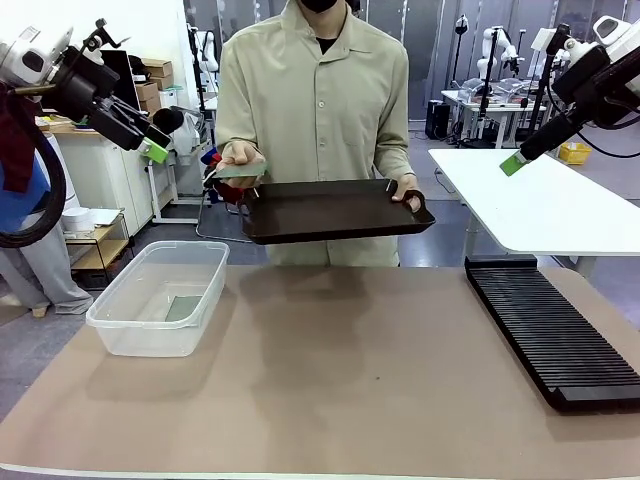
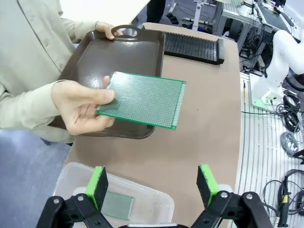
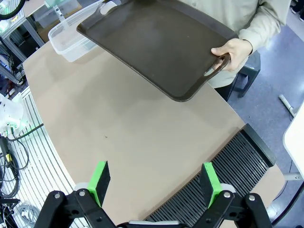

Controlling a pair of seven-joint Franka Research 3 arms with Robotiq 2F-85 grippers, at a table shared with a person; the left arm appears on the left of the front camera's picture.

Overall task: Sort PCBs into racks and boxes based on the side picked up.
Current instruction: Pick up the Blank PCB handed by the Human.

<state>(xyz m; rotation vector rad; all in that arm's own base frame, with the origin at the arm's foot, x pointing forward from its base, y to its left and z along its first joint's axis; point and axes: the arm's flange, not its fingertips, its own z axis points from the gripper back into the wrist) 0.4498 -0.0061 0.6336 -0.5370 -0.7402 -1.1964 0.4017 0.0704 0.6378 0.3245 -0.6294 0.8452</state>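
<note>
A person across the table holds one green PCB (image 2: pixel 142 99) flat in a hand (image 2: pixel 78 107), over the near corner of a dark brown tray (image 2: pixel 128 52). From the front that PCB (image 1: pixel 240 170) sits at the tray's left end. A second PCB (image 2: pixel 116 205) lies in the clear box (image 1: pixel 160 295) on the table's left. The black slotted rack (image 1: pixel 550 330) lies along the right side. My left gripper (image 2: pixel 152 183) hangs open above the box, well short of the held PCB. My right gripper (image 3: pixel 154 178) is open and empty, high over the rack (image 3: pixel 223 185).
The person's other hand (image 3: pixel 232 52) grips the tray (image 3: pixel 152 42) by its handle, holding it tilted above the far table edge. A white table (image 1: pixel 540 200) stands behind on the right. Bare brown tabletop (image 1: pixel 350 370) stretches between box and rack.
</note>
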